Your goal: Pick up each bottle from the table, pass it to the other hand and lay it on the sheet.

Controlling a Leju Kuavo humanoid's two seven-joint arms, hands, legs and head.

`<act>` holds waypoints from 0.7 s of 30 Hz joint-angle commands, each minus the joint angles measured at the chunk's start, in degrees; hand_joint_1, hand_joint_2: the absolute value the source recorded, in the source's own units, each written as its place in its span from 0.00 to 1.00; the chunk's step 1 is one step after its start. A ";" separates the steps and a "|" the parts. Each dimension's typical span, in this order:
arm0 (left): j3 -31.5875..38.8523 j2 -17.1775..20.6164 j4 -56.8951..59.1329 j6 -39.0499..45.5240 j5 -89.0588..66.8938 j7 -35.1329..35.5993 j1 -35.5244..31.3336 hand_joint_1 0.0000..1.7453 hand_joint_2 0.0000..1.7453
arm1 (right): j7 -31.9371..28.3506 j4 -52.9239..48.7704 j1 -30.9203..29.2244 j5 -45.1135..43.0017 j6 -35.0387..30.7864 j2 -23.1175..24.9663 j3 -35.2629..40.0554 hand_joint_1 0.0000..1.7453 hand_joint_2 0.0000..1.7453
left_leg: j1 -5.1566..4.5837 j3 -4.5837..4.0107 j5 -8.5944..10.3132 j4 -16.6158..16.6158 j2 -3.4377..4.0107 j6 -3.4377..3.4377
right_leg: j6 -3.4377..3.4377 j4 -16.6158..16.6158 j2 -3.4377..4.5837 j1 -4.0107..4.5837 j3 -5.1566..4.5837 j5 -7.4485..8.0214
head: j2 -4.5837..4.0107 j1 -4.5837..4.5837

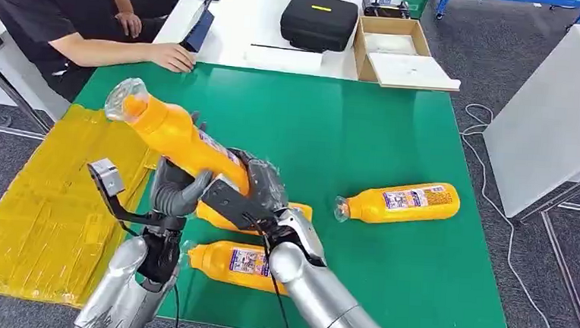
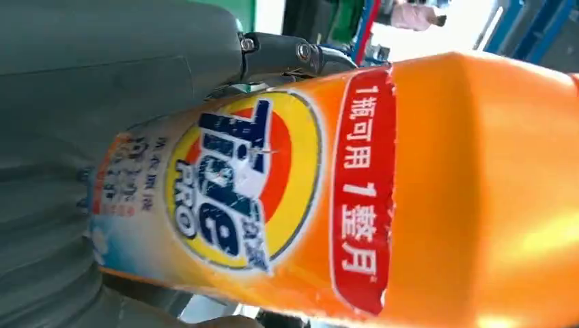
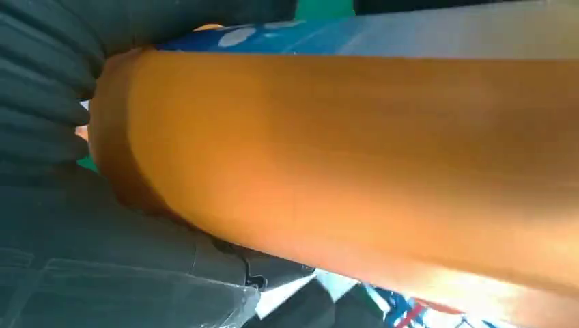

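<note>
gripping the raised orange plastic detergent bottle [image 1: 173, 132] from both sides, the two hands meet above the near left part of the green table top [image 1: 350, 130]. the bottle is tilted, its clear cap pointing up and away toward the crinkled yellow plastic sheet [image 1: 49, 195] that lies over the table's left edge. the right hand [image 1: 251, 192] wraps the lower body of the bottle with its fingers closed around it. the left hand [image 1: 179, 191] has its grey thumb and fingers curled against the bottle just beside the right hand; in the left wrist view the label [image 2: 239, 184] fills the space right against the palm. three more orange bottles lie on the table: one [image 1: 399, 202] to the right, one [image 1: 235, 263] near the front edge, one [image 1: 299, 210] partly hidden behind the right hand. a person's forearm [image 1: 119, 51] rests at the far left corner, near a black zip case [image 1: 318, 20] and an open cardboard box [image 1: 393, 52].
</note>
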 commanded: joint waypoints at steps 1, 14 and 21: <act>0.87 -1.96 0.67 -1.08 -0.98 -0.26 -3.07 0.00 1.00 | -1.05 9.93 2.42 0.84 0.58 0.07 16.26 0.88 1.00 | 0.19 0.23 -0.05 -0.01 -0.20 -0.31 | -0.19 -0.12 -0.25 0.18 0.36 -0.07 | 0.00 0.02; 3.26 -1.10 0.70 -1.66 -0.47 -0.96 -2.03 0.00 1.00 | -4.19 13.38 1.32 2.43 1.07 0.07 15.73 0.85 1.00 | 0.15 0.02 0.02 0.02 -0.20 -0.21 | -0.13 -0.07 -0.22 0.15 0.11 -0.04 | 0.00 0.02; 3.82 -1.12 -0.18 -3.94 1.57 -1.29 -1.53 0.98 1.00 | -4.74 13.58 1.27 2.84 1.48 0.07 15.47 0.85 1.00 | 0.18 0.07 0.01 0.02 -0.21 -0.26 | -0.17 -0.09 -0.25 0.17 0.16 -0.06 | 0.00 0.02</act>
